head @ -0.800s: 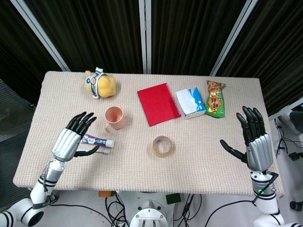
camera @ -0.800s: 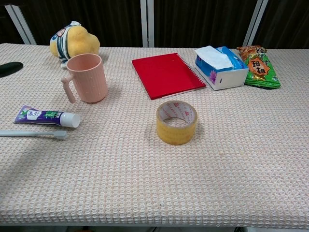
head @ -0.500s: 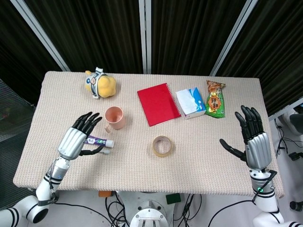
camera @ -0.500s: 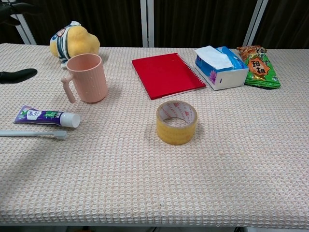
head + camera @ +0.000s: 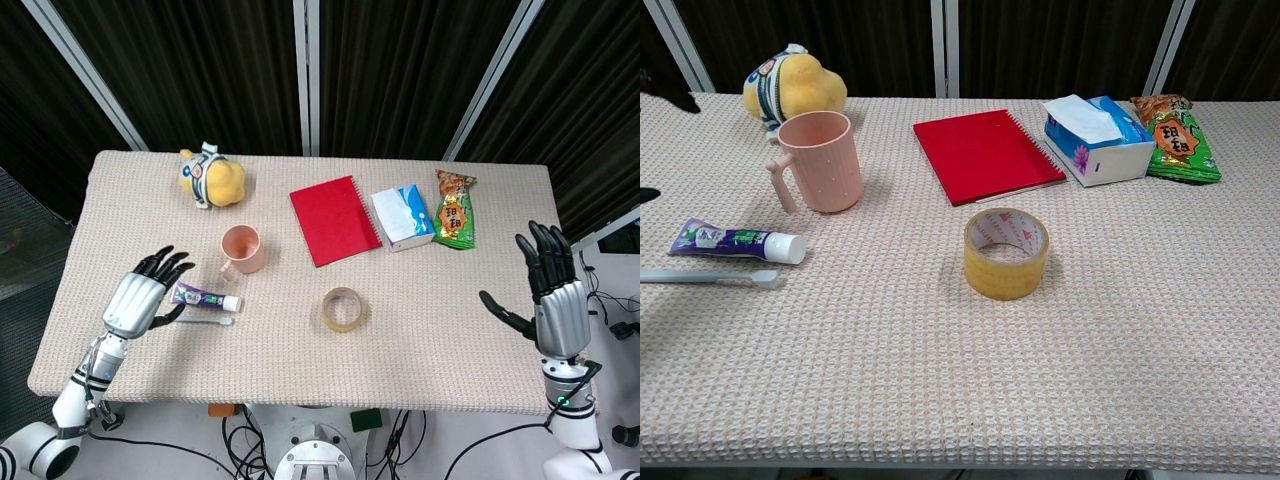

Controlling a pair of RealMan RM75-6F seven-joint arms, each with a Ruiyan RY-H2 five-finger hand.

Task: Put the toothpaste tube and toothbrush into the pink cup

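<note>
The pink cup [image 5: 243, 249] [image 5: 821, 161] stands upright left of centre, handle toward the front left. In front of it lies the purple toothpaste tube [image 5: 204, 296] [image 5: 736, 242], white cap pointing right. The white toothbrush [image 5: 200, 320] [image 5: 708, 277] lies flat just nearer the front edge. My left hand [image 5: 138, 298] hovers open at the left end of the tube and brush, fingers spread, holding nothing. At the table's right edge my right hand [image 5: 553, 296] is raised and open, palm inward.
A yellow tape roll [image 5: 342, 309] [image 5: 1006, 252] lies at centre. Behind it are a red notebook [image 5: 335, 220], a tissue box [image 5: 402, 217] and a green snack bag [image 5: 455, 209]. A yellow plush toy [image 5: 212, 177] sits back left.
My left hand has come down a little and shifted slightly left, still hovering by the tube and toothbrush, which stay where they were. The right hand has drifted slightly right.
</note>
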